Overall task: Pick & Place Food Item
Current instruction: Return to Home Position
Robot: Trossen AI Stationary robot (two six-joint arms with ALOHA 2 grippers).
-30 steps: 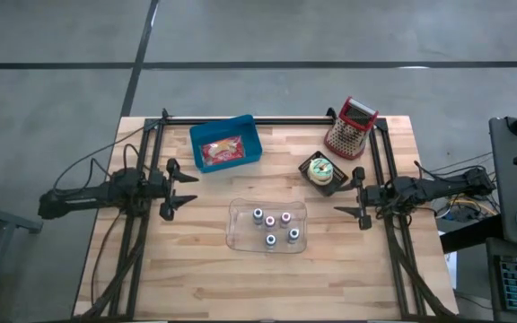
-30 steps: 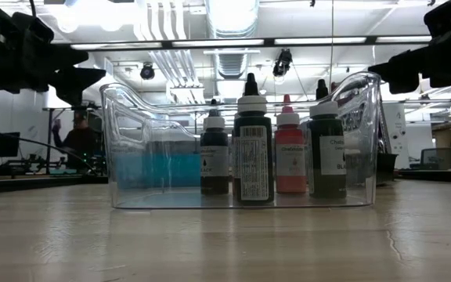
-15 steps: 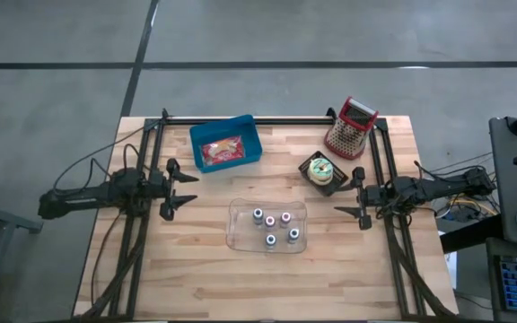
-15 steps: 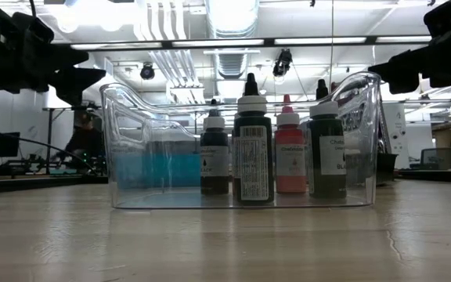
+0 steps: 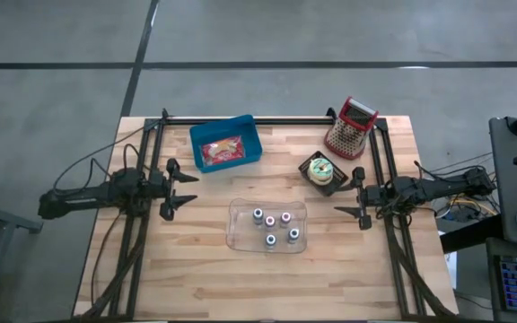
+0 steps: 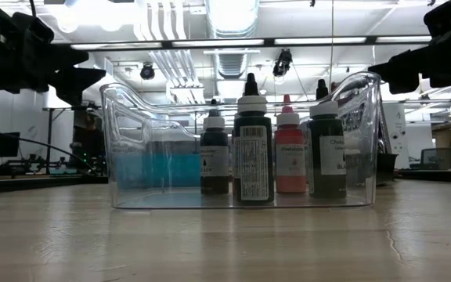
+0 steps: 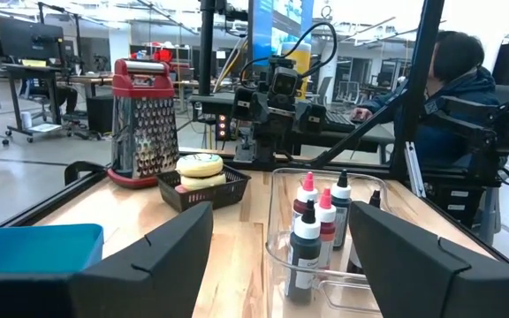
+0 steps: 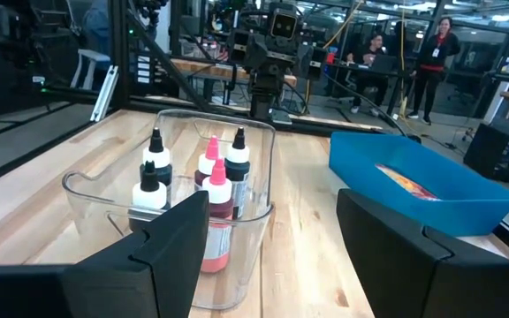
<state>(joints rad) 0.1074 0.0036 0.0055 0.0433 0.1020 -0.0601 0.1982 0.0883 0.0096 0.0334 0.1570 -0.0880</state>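
Note:
A blue bin [image 5: 225,144] at the far left holds a red-and-orange food packet [image 5: 223,150], also visible in the right wrist view [image 8: 409,181]. A round pale food item [image 5: 321,169] sits in a small black basket [image 7: 203,187] at the far right. My left gripper [image 5: 193,188] hovers open above the table's left side, pointing level toward the middle. My right gripper [image 5: 337,199] hovers open at the right side and faces it. Neither has anything between its fingers.
A clear plastic bin [image 5: 268,224] with several small dropper bottles [image 6: 253,149] stands mid-table between the grippers. A red box grater [image 5: 350,127] stands upright at the far right, behind the basket. Bare wood lies along the near edge.

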